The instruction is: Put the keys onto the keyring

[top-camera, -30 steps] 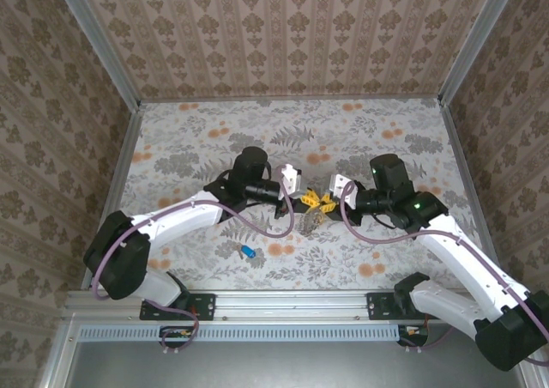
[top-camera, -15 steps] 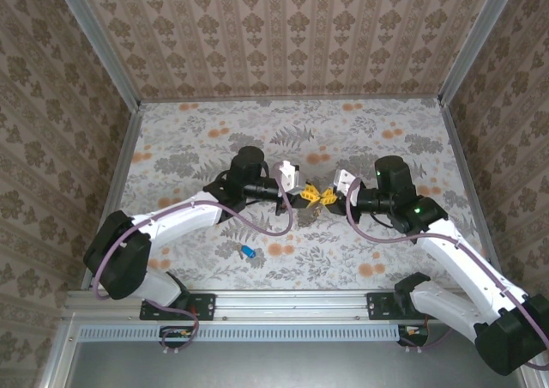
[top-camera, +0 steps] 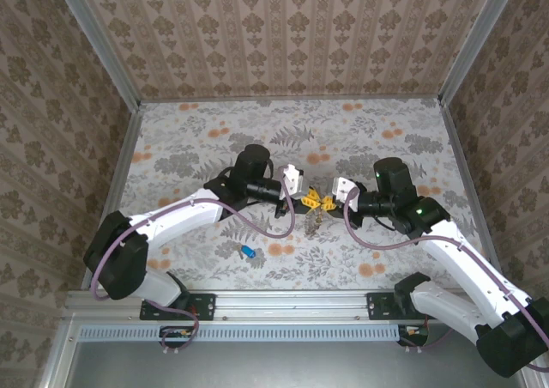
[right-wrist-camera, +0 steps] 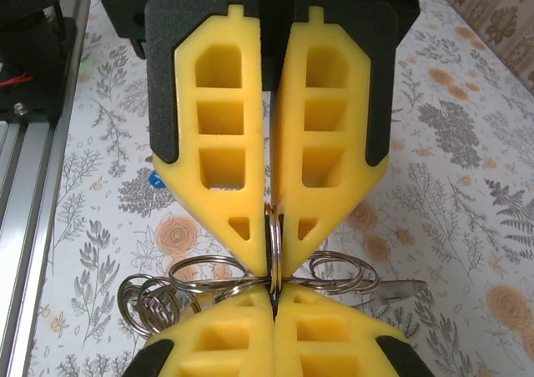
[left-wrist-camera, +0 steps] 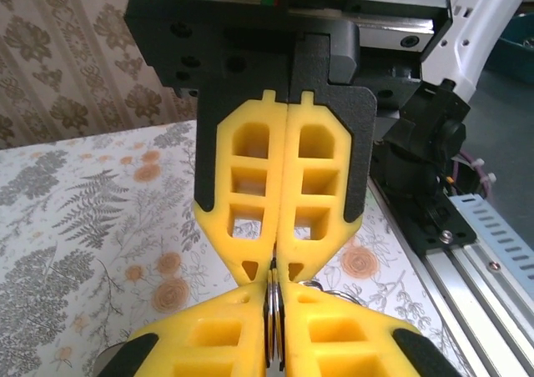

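We are at the holding step. The keyring (right-wrist-camera: 272,242), a cluster of thin metal loops, sits over the middle of the counter (top-camera: 197,139), pinched from both sides. The left gripper (top-camera: 306,201) has its jaws closed on it, and the right gripper (top-camera: 328,203), tip to tip with it, has its jaws closed on the same loop. The blue key (top-camera: 248,251) lies well apart toward the near edge, not yet threaded. Next, we judge, one side must hold the ring steady while the other lets go and fetches a key.
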Available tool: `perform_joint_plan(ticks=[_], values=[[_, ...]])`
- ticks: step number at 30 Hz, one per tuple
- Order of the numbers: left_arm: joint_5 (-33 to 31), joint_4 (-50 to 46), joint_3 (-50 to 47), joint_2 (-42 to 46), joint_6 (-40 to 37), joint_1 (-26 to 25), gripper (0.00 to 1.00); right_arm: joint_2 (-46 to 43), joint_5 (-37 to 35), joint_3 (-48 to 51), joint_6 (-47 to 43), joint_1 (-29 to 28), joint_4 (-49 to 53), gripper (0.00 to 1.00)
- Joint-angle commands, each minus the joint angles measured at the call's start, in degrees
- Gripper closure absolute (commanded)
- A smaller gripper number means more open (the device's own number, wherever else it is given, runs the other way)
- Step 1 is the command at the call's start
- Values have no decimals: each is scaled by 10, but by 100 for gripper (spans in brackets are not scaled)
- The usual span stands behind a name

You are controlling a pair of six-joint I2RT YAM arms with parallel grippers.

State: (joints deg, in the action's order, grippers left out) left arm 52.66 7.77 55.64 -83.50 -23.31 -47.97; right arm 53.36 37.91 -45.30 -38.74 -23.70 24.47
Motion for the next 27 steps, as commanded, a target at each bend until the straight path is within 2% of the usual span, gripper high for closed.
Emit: perform_joint_plan(ticks=[1, 10, 11, 13, 17, 21, 23, 27], values=[[35, -70, 36, 4, -39, -14, 88, 6, -6, -33, -33, -7, 8, 100], [27, -94, 48, -8, -42, -15, 85, 28, -54, -63, -59, -19, 72, 100], [25, -94, 48, -9, -41, -15, 86, 29, -53, -62, -57, -19, 68, 100], [25, -97, 51, -14, -45, -14, 100, 33, -47, -62, -52, -19, 66, 100], [2, -97, 48, -14, -48, -14, 100, 39, -38, -61, -45, -19, 55, 100], [-29, -49, 16, 9, -24, -12, 100, 29, -34, -53, -35, -16, 48, 100], [-32, -26, 2, 19, -10, -9, 100, 17, -26, -43, -26, -10, 42, 95], [-30, 35, -29, 39, 9, -4, 100, -9, 33, -25, -18, 4, 37, 80]])
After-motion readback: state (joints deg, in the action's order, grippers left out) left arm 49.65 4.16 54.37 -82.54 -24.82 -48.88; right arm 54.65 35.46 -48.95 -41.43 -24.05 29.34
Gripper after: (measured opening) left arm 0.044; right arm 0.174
